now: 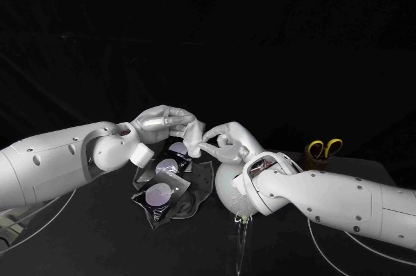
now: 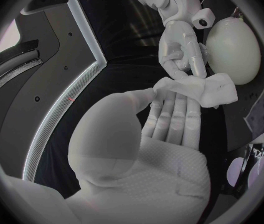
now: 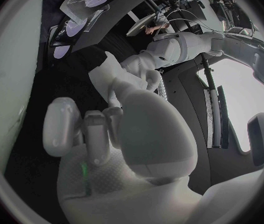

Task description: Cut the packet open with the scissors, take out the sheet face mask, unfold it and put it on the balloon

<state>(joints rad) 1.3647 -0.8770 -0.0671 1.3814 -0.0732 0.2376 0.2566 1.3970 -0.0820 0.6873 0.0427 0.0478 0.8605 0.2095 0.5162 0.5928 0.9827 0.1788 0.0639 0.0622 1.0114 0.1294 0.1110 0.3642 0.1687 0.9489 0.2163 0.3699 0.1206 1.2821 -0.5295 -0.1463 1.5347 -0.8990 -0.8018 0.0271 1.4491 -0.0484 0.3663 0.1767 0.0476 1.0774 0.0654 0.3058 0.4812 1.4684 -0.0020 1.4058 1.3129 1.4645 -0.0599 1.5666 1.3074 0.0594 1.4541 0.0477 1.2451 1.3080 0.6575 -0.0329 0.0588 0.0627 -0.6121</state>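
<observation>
Left hand point(image 1: 165, 123) and right hand point(image 1: 227, 141) fingertip to fingertip mid-air, fingers point(image 2: 171, 117) in a pinch on the mask point(image 2: 201, 88)

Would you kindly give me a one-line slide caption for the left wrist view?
Left hand and right hand hold the folded sheet mask between them, near the pale balloon.

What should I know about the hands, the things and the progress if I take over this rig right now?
Left hand and right hand: both pinch the folded sheet mask between them, above the table.
Packet lies on the table under the hands; balloon beside it, by the right arm; scissors stand in a holder to the right.
Done: mask is out.
Left: unfold it, put it on the balloon.
</observation>
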